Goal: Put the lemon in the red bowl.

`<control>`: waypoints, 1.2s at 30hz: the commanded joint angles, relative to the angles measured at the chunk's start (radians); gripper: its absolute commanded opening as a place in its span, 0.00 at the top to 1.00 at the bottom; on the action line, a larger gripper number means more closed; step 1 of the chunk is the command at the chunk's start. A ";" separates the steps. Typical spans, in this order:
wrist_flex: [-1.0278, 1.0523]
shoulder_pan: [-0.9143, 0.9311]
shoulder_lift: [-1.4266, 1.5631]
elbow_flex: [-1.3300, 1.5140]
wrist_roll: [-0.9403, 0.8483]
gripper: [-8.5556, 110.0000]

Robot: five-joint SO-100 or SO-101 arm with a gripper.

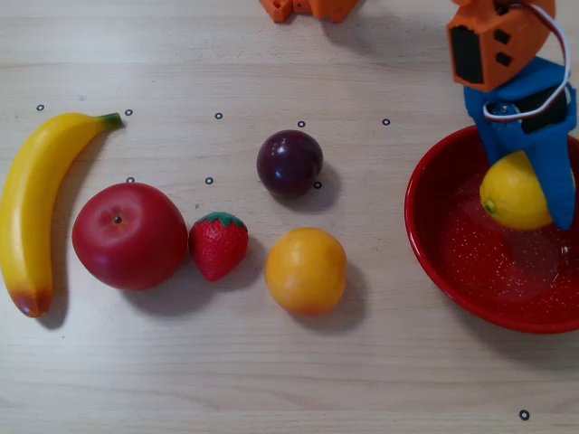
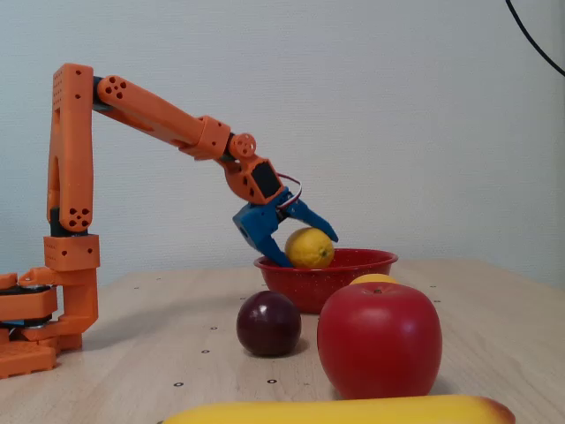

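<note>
The lemon point(image 1: 511, 192) is a glossy yellow oval held between the blue jaws of my gripper point(image 1: 529, 203). It hangs over the upper middle part of the red bowl point(image 1: 427, 244), which sits at the right edge of the overhead view. In the fixed view the lemon point(image 2: 311, 248) sits at about rim height of the red bowl point(image 2: 357, 276), with my gripper point(image 2: 309, 250) closed around it from above and from the left. One finger is partly hidden behind the lemon.
On the table to the left of the bowl lie an orange-yellow fruit point(image 1: 305, 269), a dark plum point(image 1: 289, 163), a strawberry point(image 1: 218, 244), a red apple point(image 1: 129, 235) and a banana point(image 1: 32, 199). The orange arm base point(image 2: 53, 300) stands at the left of the fixed view.
</note>
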 commanded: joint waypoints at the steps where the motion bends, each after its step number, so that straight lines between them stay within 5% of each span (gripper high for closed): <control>1: 0.031 0.000 0.044 -0.161 -0.040 0.64; 9: 0.186 -0.029 0.081 -0.295 -0.072 0.66; 16: 0.278 -0.110 0.207 -0.347 -0.089 0.93; 26: 0.402 -0.299 0.491 -0.179 -0.038 0.93; 36: 0.330 -0.522 0.959 0.330 0.097 0.93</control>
